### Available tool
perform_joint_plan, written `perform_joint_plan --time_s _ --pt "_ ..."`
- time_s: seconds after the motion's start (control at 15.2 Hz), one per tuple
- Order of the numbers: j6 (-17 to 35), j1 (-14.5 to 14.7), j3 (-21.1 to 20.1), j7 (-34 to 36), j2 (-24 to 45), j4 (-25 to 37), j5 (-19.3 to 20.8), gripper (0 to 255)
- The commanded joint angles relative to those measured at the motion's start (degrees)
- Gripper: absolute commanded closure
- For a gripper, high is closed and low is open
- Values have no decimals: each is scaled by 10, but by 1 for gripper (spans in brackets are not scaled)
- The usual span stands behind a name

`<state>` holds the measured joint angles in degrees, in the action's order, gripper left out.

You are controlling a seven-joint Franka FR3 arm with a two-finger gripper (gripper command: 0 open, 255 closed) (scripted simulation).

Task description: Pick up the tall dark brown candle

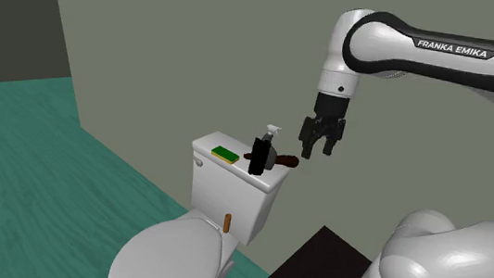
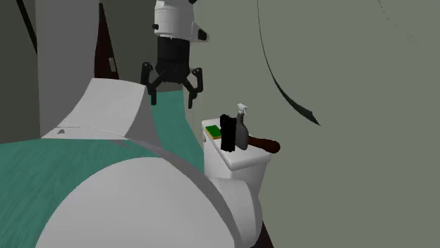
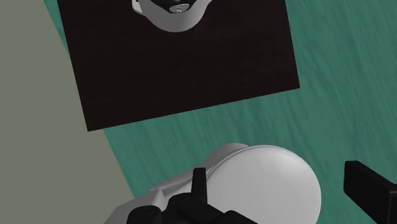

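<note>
A dark brown candle (image 1: 287, 161) lies on its side at the end of the white toilet tank lid (image 1: 212, 143), nearest the wall. Its tip juts past the lid's edge. In the second exterior view the candle (image 2: 266, 145) sticks out behind a grey spray bottle (image 2: 242, 128). My gripper (image 1: 319, 150) hangs open and empty in the air above the candle, a little to the shoulder view's right. Seen from the other side, the gripper (image 2: 174, 88) has its fingers spread wide. One black finger (image 3: 371, 189) shows over the teal floor.
A black upright block (image 1: 258, 156), the spray bottle (image 1: 272, 134) and a green-and-yellow sponge (image 1: 225, 154) share the lid. A small light brown cylinder (image 1: 227, 223) stands on the toilet seat. The grey wall (image 1: 198, 45) runs right behind the tank. The dark stand (image 3: 184, 63) lies close by.
</note>
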<state>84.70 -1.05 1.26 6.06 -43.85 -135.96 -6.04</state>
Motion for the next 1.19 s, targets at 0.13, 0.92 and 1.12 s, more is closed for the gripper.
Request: perform_joint_plan --time_s 0.13,0.92,1.12 --pt "25 -3 6 -14 39 12 15 0" --pt "138 -20 33 -77 289 140 85 0" --pt "154 -24 38 -89 353 188 98 0"
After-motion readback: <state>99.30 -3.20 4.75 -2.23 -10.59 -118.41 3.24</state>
